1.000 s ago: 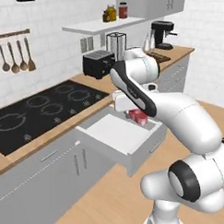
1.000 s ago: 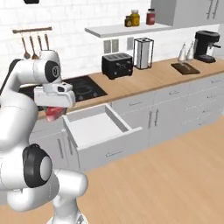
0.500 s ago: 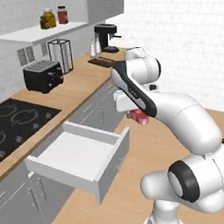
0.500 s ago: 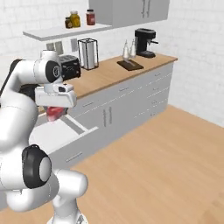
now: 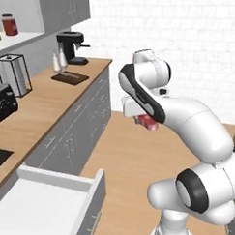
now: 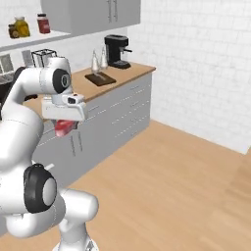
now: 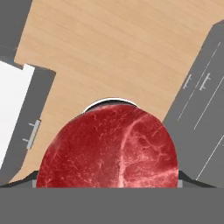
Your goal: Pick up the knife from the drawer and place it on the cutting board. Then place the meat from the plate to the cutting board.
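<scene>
The gripper (image 5: 147,122) carries the meat (image 7: 108,148) in the air above the wooden floor (image 6: 166,181), its fingers pinched on the slab, well clear of the counter (image 5: 41,106). In the hand view the meat is a rounded dome of marbled red flesh streaked with paler pink veins; from the two base views it hangs as a small red lump under the white hand.

The drawer (image 5: 41,210) stands pulled out at the near end of the cabinets, a wide shallow box with a smooth white interior and a light grey front panel carrying a bar handle; nothing can be made out on the part of its floor that shows.

At the far end of the pale wood counter lies the cutting board (image 6: 100,79), a flat dark brown rectangle, with something slim lying on it, too small to identify. Just beyond it stand two clear bottles (image 6: 98,61) and a black coffee machine (image 6: 117,50). Grey cabinet fronts (image 6: 117,115) with bar handles run below the counter.
</scene>
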